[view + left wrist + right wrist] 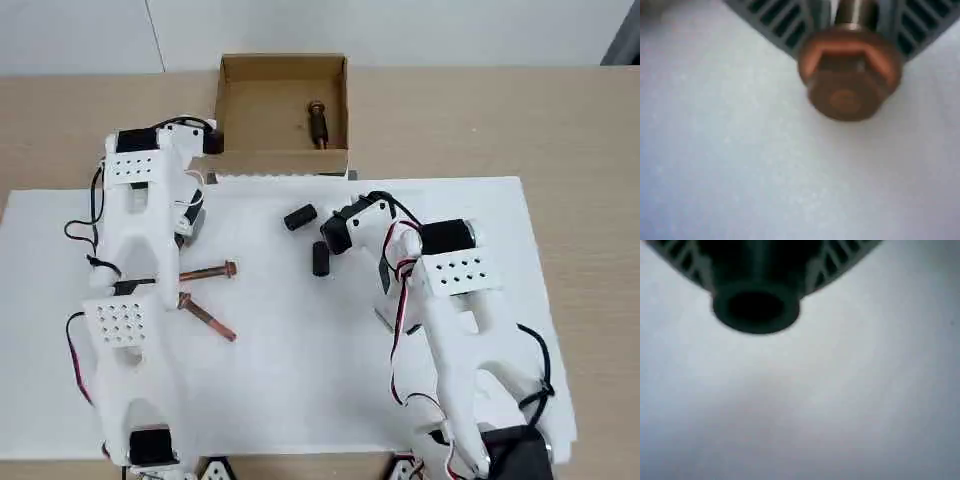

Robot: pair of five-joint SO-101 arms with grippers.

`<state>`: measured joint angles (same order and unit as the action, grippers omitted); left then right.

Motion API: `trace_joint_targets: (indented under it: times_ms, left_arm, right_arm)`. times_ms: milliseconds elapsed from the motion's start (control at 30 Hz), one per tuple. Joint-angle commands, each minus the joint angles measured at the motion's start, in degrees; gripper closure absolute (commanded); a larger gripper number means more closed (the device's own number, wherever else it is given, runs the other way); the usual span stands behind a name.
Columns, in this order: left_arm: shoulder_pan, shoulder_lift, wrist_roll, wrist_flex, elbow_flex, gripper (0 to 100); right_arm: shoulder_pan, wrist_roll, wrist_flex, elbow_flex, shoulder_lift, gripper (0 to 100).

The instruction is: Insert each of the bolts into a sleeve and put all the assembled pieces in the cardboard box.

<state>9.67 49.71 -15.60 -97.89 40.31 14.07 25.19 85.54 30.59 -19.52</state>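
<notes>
My left gripper (852, 15) is shut on a copper bolt (850, 82); its hex head sticks out from between the ribbed fingers (770, 25), just above the white sheet. In the high view this gripper (192, 222) hangs over the sheet's left part. My right gripper (757, 260) is shut on a black sleeve (756, 305), seen end-on with its bore open. From above, the right gripper (340, 230) sits near the sheet's middle. Two more bolts (208, 272) (207, 315) lie beside the left arm. Two sleeves (299, 217) (320, 258) lie by the right gripper's tip.
The cardboard box (232, 110) stands at the sheet's far edge and holds one assembled piece (318, 122). The white foam sheet (300, 380) covers most of the wooden table. Cables hang along both arms.
</notes>
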Motion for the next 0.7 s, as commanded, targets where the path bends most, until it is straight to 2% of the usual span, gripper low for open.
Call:
trace_joint_targets:
  times_ms: [0, 267, 667]
  left_arm:
    - [0.4, -0.4, 0.1, -0.5, 3.6, 99]
    - [-0.1, -13.2, 3.0, -2.5, 4.5, 99]
    - [-6.9, -39.6, 2.9, -2.5, -16.1, 99]
  right_arm:
    - [-0.6, -0.4, -0.1, -0.5, -2.5, 99.1]
    - [-0.5, -0.5, 4.5, -0.6, -17.8, 99.5]
    - [-0.6, -0.5, 7.3, -0.3, -37.0, 99.1]
